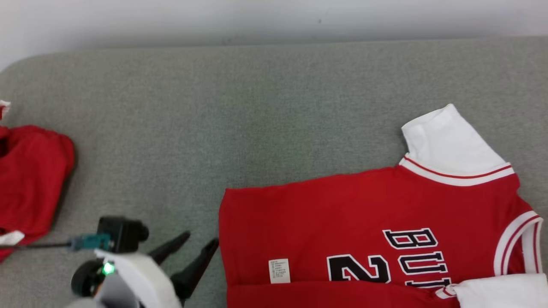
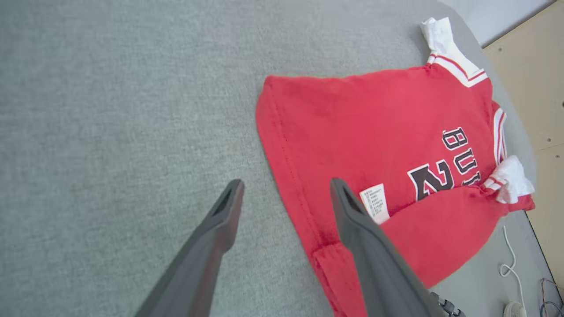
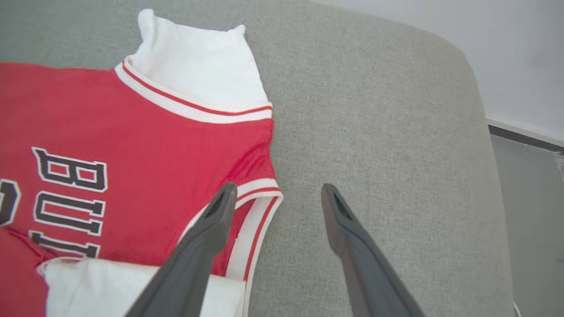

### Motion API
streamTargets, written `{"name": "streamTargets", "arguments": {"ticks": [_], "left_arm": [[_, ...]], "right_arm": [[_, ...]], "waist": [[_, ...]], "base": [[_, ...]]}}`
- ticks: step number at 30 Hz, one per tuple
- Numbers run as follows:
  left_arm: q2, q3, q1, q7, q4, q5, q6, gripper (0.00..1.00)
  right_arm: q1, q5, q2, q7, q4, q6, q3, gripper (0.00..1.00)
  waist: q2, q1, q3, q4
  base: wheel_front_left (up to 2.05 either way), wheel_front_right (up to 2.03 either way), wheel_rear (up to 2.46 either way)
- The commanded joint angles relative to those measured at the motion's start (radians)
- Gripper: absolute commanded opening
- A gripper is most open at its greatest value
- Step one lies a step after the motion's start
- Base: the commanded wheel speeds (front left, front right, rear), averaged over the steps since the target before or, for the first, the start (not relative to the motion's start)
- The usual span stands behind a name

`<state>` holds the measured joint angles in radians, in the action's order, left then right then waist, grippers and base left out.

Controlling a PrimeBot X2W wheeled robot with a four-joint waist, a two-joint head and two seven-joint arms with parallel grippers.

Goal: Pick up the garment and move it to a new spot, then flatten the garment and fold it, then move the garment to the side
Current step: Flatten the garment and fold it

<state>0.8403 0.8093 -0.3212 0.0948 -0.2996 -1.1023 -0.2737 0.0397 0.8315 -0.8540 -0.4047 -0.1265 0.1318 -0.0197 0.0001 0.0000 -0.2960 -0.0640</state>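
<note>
Garment (image 1: 342,222), a red jersey with white sleeves and black lettering, is lying spread on the right half of the grey padded surface (image 1: 214,107), its near edge folded up over the body just below the white label (image 1: 279,270). Left gripper (image 1: 202,238) is pointing just beside the jersey's hem, fingers standing apart with nothing between them, while the right gripper (image 3: 277,185) is straddling the striped trim at the opposite end, likewise spread and gripping nothing. Another red cloth (image 1: 30,179) is lying well apart at the far left.
</note>
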Motion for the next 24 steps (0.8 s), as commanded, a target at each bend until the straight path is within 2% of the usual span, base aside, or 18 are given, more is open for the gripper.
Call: {"name": "streamTargets", "arguments": {"ticks": [1,4,12,18,24], "left_arm": [[-0.012,-0.002,-0.026,0.006,0.007,0.017,0.001,1.00],[-0.065,0.008,-0.127,0.039,0.046,0.055,0.010,1.00],[-0.212,0.062,-0.343,0.095,0.218,0.134,0.073,1.00],[-0.268,0.101,-0.405,0.124,0.300,0.150,0.117,1.00],[-0.289,0.124,-0.415,0.145,0.332,0.135,0.152,1.00]], "right_arm": [[-0.031,-0.018,-0.002,-0.005,-0.005,-0.002,0.005,1.00],[-0.157,-0.065,0.020,-0.036,-0.003,-0.002,0.009,1.00],[-0.476,-0.185,0.104,-0.161,0.113,-0.002,-0.096,1.00],[-0.618,-0.229,0.144,-0.193,0.250,-0.002,-0.168,1.00],[-0.673,-0.216,0.168,-0.181,0.342,-0.002,-0.240,1.00]], "waist": [[-0.0001,0.0000,-0.031,0.019],[-0.0001,0.0000,-0.083,0.041],[-0.0001,0.0000,-0.207,0.108],[-0.0001,0.0000,-0.248,0.142],[-0.0001,0.0000,-0.251,0.146]], "base": [[0.00,0.00,0.00],[0.00,0.00,0.00],[0.00,0.00,0.00],[0.00,0.00,0.00],[0.00,0.00,0.00]]}}
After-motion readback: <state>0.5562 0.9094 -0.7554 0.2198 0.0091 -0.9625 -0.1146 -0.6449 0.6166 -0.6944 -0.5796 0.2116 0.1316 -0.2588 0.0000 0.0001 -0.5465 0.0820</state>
